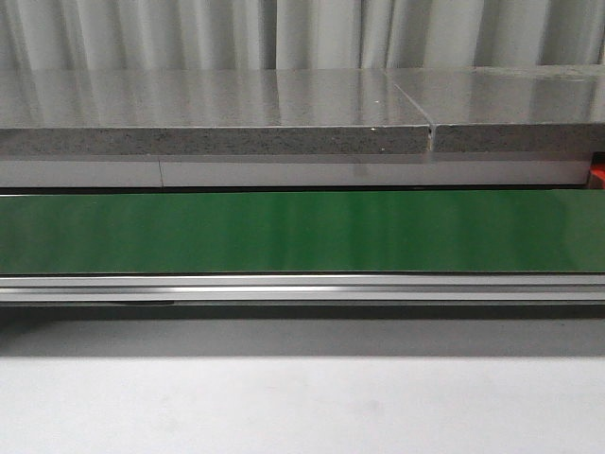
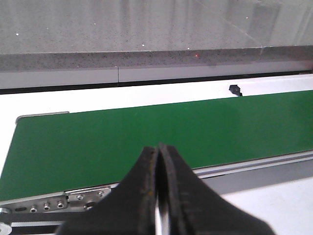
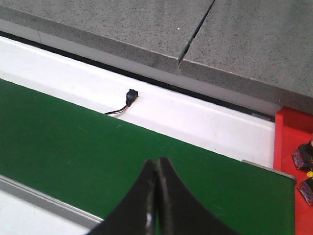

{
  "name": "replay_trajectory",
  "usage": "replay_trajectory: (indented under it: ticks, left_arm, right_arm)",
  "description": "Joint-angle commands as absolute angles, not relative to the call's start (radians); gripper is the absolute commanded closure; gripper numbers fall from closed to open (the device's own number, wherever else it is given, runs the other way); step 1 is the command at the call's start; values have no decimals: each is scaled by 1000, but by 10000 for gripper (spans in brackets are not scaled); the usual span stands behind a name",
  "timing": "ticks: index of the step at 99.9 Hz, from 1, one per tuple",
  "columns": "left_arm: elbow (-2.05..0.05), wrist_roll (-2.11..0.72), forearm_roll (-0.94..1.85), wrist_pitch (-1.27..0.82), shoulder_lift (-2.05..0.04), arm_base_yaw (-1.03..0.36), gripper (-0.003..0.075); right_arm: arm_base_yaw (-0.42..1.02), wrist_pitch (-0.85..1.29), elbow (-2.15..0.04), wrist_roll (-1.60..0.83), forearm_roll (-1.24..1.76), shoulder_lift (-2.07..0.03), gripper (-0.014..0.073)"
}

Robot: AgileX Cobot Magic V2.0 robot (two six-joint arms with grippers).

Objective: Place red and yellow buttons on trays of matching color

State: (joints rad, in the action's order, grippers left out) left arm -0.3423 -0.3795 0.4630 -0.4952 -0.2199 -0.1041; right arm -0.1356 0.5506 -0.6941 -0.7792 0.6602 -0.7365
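Pale pleated curtain (image 1: 284, 33) hangs across the back; below it a grey speckled stone counter (image 1: 208, 113) with a glossy top reflecting the curtain, a seam (image 1: 431, 132) splitting it toward the right; white panel (image 1: 284, 173) under its edge. A green conveyor belt (image 1: 302, 232) spans the full width with an aluminium rail (image 1: 302, 287) along its near side; plain white tabletop (image 1: 302, 402) nearest; lighting even, soft.

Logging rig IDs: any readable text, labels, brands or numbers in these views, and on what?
None readable in any view.
Green belt: blank.
Grey stone counter: speckles only.
Red tray: no print visible.
Small black connector: too small to tell.
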Motion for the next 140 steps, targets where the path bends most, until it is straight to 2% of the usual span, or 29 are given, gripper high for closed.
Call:
replay_trajectory:
  ticks: [1, 35, 49, 59, 84, 112, 140]
  left_arm:
    - [-368, -375, 486, -425, -228, -109, 739]
    - [-368, -375, 486, -425, -228, -109, 739]
    - [-368, -375, 486, -425, -228, -109, 739]
    - [-368, -375, 486, -425, -228, -109, 739]
    - [-368, -375, 486, -425, -228, -109, 739]
    - [-368, -375, 486, -425, -228, -109, 739]
    - [-368, -375, 486, -425, -228, -109, 739]
  right_arm:
    - [-133, 498, -719, -786, 683, -731, 662]
    - [-89, 458, -709, -742, 638, -678, 662]
    - [-56, 432, -707, -607, 482, -616, 662]
    - [-39, 381, -672, -426, 314, -568, 662]
    - [-1, 169, -434, 0, -54, -393, 662]
    - [-1, 52, -151, 48, -95, -141, 662]
    - [-2, 12, 18, 49, -90, 28, 662]
